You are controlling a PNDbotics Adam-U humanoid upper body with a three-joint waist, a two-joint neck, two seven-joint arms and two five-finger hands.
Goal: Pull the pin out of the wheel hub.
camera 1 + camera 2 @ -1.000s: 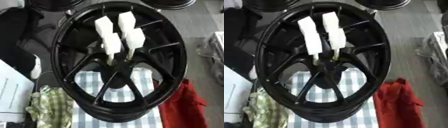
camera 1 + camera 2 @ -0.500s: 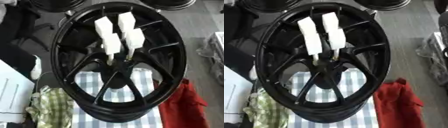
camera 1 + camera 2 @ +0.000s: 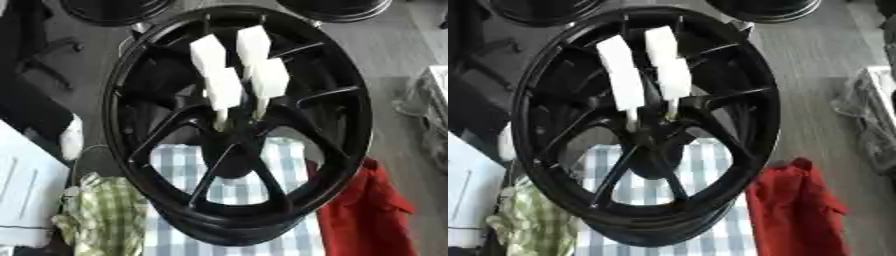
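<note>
A large black spoked wheel (image 3: 350, 100) fills the middle of both views, its open face turned up toward me. Several white pins with blocky white heads (image 3: 225, 89) stand clustered in the hub (image 3: 234, 134), and their thin stems (image 3: 219, 120) run down into it. In the right eye view the pins overlap into two long white shapes (image 3: 620, 75). Neither of my hands shows in either view, and nothing touches the pins.
A blue-and-white checked cloth (image 3: 179, 165) lies under the wheel. Beside it are a green checked cloth (image 3: 101, 215) at lower left, a red cloth (image 3: 363, 215) at lower right and a white sheet (image 3: 26, 195) at the left edge. Other black wheels (image 3: 114, 7) lie at the top, and a clear-wrapped item (image 3: 429, 115) sits at the right edge.
</note>
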